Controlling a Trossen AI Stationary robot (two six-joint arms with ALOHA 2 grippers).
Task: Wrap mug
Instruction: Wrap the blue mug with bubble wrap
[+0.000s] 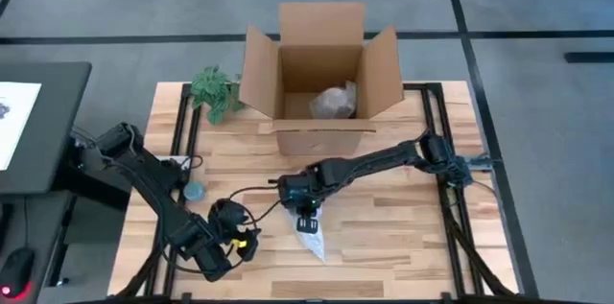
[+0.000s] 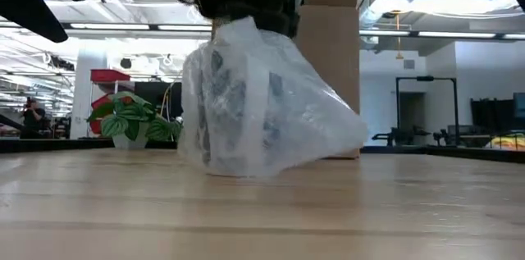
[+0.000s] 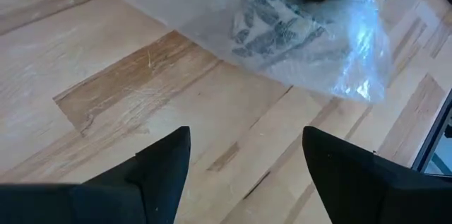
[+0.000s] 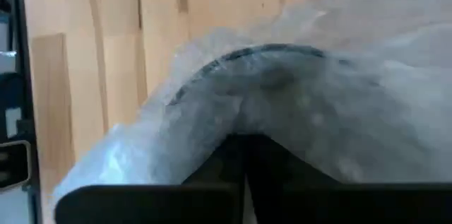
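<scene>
A wooden table [image 1: 384, 218] holds an open cardboard box [image 1: 321, 79] at its far side. Near the front centre sits a patterned mug [image 2: 238, 104] swathed in bubble wrap [image 2: 320, 129]. The mug is probably ceramic: heavy, rigid and breakable, while the wrap is light, soft and slippery, best pinched at a loose fold. The right gripper [image 1: 306, 218] is directly above the bundle, its fingers pinched together on the wrap. The left gripper [image 3: 244, 171] hovers nearby, fingers spread wide and empty.

Grey taped floor [image 1: 537, 16], bright ceiling lights [image 2: 123, 26]
</scene>
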